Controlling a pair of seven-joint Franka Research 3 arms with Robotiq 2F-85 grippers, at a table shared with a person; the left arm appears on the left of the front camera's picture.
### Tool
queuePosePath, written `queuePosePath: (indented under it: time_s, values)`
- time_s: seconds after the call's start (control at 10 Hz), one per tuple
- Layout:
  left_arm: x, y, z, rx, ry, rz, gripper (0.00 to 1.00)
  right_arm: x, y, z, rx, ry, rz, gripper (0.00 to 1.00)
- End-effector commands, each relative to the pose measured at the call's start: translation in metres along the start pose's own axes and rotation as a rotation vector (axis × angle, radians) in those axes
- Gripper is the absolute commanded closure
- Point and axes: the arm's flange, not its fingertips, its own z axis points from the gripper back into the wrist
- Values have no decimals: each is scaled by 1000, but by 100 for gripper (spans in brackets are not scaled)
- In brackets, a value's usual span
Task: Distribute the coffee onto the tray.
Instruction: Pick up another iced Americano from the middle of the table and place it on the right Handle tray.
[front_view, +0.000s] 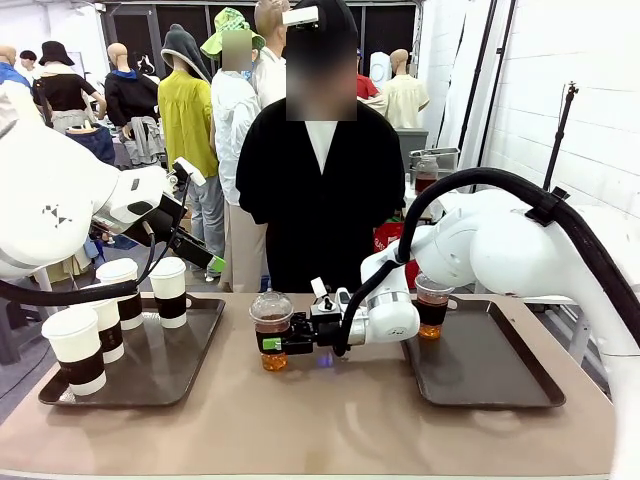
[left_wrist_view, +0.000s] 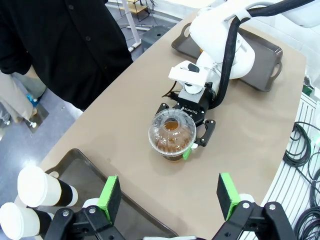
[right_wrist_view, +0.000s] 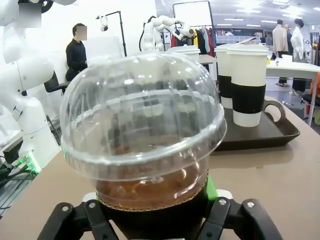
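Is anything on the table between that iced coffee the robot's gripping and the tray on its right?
Nothing visible: bare table lies between the dome-lidded cup and the right tray, where another iced cup stands at the far-left corner.

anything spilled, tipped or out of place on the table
No spill or tipped cup visible. One dome-lidded cup stands upright on the bare table between the trays, with the right gripper around it. The other clear cup sits on the right tray.

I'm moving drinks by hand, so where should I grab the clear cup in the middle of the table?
Grip the clear cup around its side wall below the domed lid, coming in level from the side: it stands upright, and the lid is rounded and overhangs the wall.
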Motion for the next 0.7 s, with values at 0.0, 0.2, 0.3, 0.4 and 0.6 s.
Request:
queuePosePath:
  time_s: [0.0, 0.2, 0.3, 0.4, 0.6]
  values:
    - [-1, 1, 0, -3, -3, 4, 0, 7, -1, 0, 0, -25, -16, 38]
    - [-1, 1, 0, -3, -3, 4, 0, 18, 7, -2, 14, -54, -34, 38]
    - [-1, 1, 0, -3, -3, 4, 0, 28, 14, -1, 8, -55, -33, 38]
    - [-1, 1, 0, -3, -3, 4, 0, 42, 21, 2, -7, -59, -34, 38]
    - [-1, 1, 0, -3, -3, 4, 0, 70, 42, 9, -46, -55, -53, 38]
